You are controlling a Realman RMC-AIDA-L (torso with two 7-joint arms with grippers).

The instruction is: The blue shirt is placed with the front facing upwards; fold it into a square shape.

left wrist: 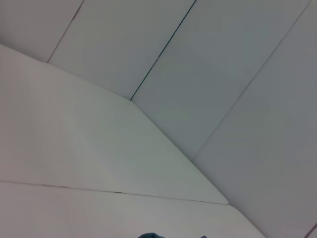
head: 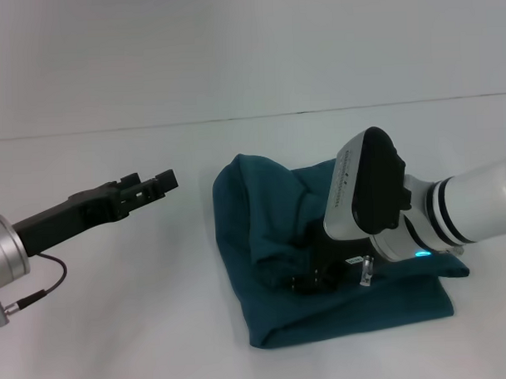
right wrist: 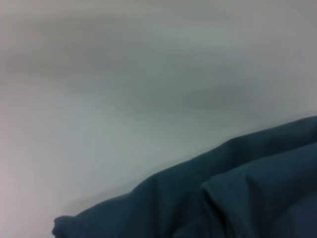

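The shirt (head: 271, 239) lies bunched and part-folded on the table (head: 116, 327). The right gripper (head: 318, 274) presses into its middle, probably gripping a layer to fold; its jaws are hidden, so I cannot tell. The left gripper (head: 157, 183) hovers beside the shirt, jaws open and empty, out of the way.

The blue shirt (head: 271, 239) lies bunched in a folded heap on the surface (head: 116, 327), right of centre in the head view. The right hand (head: 322, 274) reaches in from the right and sits down on the shirt's middle, its wrist housing above the cloth. The left hand (head: 153, 186) hovers over bare surface to the left of the shirt, apart from it, pointing toward its far left corner. Behind the shirt the surface runs back to a wall (head: 248, 48).
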